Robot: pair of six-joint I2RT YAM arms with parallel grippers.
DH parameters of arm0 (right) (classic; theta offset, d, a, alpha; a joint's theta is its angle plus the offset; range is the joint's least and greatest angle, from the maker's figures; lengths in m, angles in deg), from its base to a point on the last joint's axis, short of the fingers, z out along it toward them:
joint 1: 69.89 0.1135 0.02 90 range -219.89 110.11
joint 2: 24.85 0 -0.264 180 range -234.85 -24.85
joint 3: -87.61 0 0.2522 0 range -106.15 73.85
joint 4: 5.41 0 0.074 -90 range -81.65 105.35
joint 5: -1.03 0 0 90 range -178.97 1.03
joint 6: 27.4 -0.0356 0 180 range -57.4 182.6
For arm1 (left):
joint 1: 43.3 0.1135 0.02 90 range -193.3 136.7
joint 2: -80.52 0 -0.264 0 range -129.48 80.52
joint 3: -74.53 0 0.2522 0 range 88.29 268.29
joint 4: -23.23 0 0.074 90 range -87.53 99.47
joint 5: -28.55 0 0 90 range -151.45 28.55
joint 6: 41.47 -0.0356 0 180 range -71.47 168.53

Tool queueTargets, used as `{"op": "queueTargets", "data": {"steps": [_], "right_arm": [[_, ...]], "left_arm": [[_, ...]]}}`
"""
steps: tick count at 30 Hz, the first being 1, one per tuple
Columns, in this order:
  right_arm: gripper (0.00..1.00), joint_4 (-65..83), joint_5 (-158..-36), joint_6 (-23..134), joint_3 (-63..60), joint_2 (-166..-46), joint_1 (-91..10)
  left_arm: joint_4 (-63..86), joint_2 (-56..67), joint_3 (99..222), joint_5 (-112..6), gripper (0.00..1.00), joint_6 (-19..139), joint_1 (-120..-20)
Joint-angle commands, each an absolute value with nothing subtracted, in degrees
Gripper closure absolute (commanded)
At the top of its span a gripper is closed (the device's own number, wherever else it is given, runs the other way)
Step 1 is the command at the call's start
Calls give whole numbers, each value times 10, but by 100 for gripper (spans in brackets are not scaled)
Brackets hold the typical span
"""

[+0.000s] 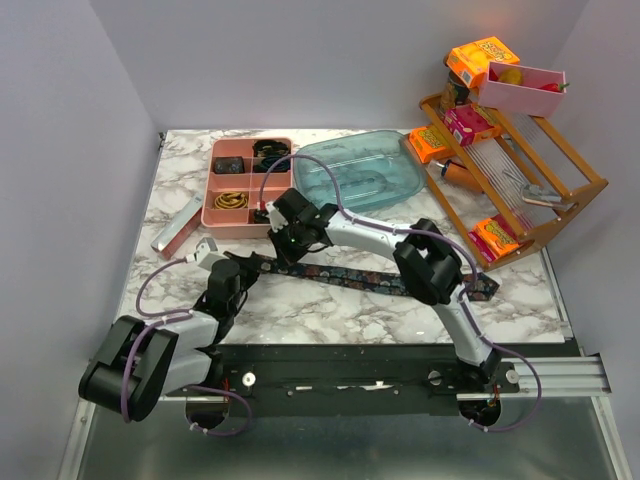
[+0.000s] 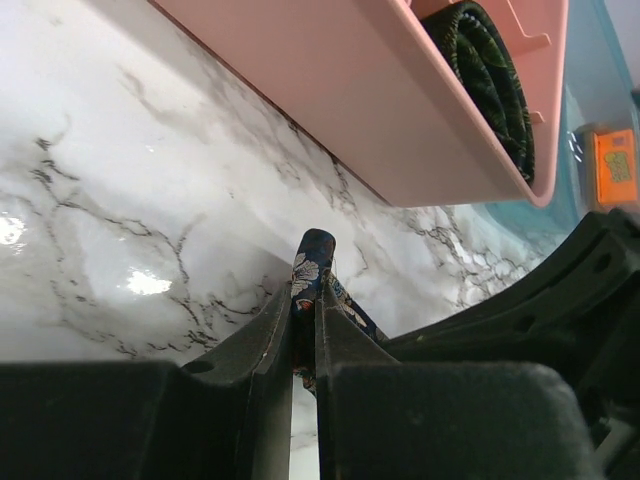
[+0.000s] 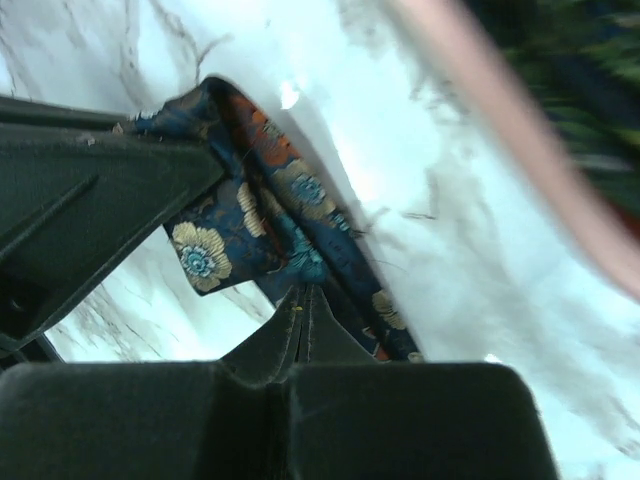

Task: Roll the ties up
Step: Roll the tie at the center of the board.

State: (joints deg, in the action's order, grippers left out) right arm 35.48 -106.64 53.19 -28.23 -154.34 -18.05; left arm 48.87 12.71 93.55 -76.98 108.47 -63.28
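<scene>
1. Black mounting rail [image 1: 340, 372], nearest edge; both arm bases are bolted to it.
2. Left arm [image 1: 150, 355], grey and black, looped with purple cables [image 1: 135, 345]. It reaches forward over the marble worktop [image 1: 340, 310].
3. Left pincer [image 1: 222, 268]. In the wrist view [image 2: 305, 300] its fingers pinch the narrow end of the tie [image 2: 312, 255], and the fabric stands up between the tips.
4. Tie [image 1: 400, 280], navy with a floral print. It lies flat across the middle of the worktop from the left pincer rightward, passes under the right arm [image 1: 430, 265] and ends near the foot of the wooden rack [image 1: 590, 180].
5. Right pincer [image 1: 283, 240], just beyond the left one. Its wrist view [image 3: 301, 300] shows the fingers pressed together, tips at the folded tie end [image 3: 265, 200]. Whether any fabric is nipped cannot be told.
6. Narrow pink-and-grey slab [image 1: 178, 228], left of the tray.
7. Pink compartment tray [image 1: 209, 190], behind the pincers, holding a dark roll [image 1: 270, 152] and a golden roll [image 1: 230, 200]. The left wrist view shows its wall [image 2: 330, 90] and a roll of dark green patterned fabric [image 2: 490, 80].
8. Translucent teal tray [image 1: 380, 150], just right of the pink one.
9. On the rack, at the far right, are orange snack boxes [image 1: 480, 58] and a pink bin [image 1: 520, 90].
</scene>
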Motion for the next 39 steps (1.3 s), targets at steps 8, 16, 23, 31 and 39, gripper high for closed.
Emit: {"op": "queueTargets", "data": {"steps": [8,16,23,31,39], "right_arm": [[99,387,-1077,557,-291,-1572,-152],[99,389,-1074,557,-299,-1568,-153],[99,365,-1051,545,-290,-1526,-152],[99,346,-1038,536,-306,-1534,-152],[99,338,-1044,525,-337,-1572,-153]], "left_arm": [[448,123,956,-817,67,1076,-637],[479,88,966,-815,65,1076,-638],[479,92,962,-818,67,1078,-640],[473,98,961,-821,68,1075,-640],[475,100,964,-816,70,1067,-642]]}}
